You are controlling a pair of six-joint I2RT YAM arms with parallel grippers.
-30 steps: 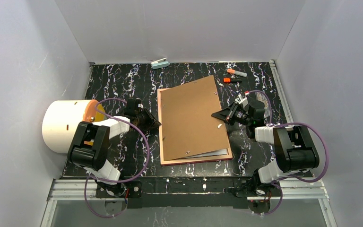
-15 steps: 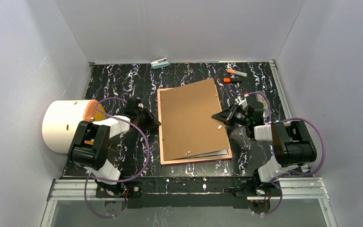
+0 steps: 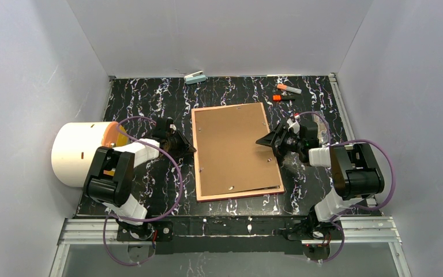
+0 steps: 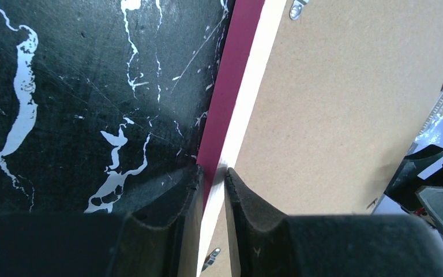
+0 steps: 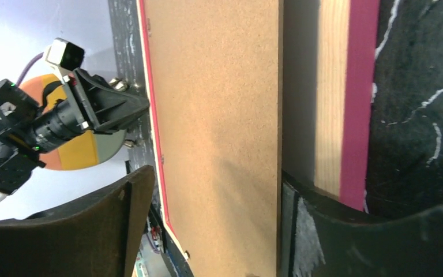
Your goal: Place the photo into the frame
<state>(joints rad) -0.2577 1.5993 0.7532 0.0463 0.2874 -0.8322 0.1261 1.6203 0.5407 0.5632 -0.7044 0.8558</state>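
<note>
The frame (image 3: 239, 195) lies face down on the black marbled table, its pink rim showing round the brown backing board (image 3: 233, 147) that lies slightly skewed over it, its right side still a little raised. The photo is hidden under that board. My left gripper (image 3: 189, 149) is shut on the frame's left rail; the left wrist view shows the fingers (image 4: 187, 193) pinching the pink and pale-wood rail (image 4: 231, 109). My right gripper (image 3: 263, 140) stands open over the board's right edge. In the right wrist view its gripper (image 5: 213, 190) straddles the board (image 5: 219, 104), holding nothing, beside the frame's right rail (image 5: 343, 104).
A white cylinder with an orange lid (image 3: 78, 151) lies at the left, behind the left arm. Two orange-capped markers (image 3: 287, 89) (image 3: 282, 98) lie at the back right, and a small pale green stapler-like item (image 3: 195, 77) sits by the back wall. Grey walls enclose the table.
The right gripper has opened and let go of the backing board. The board's raised, skewed right side has come down but is still a little raised and skewed. The left arm has not moved.
</note>
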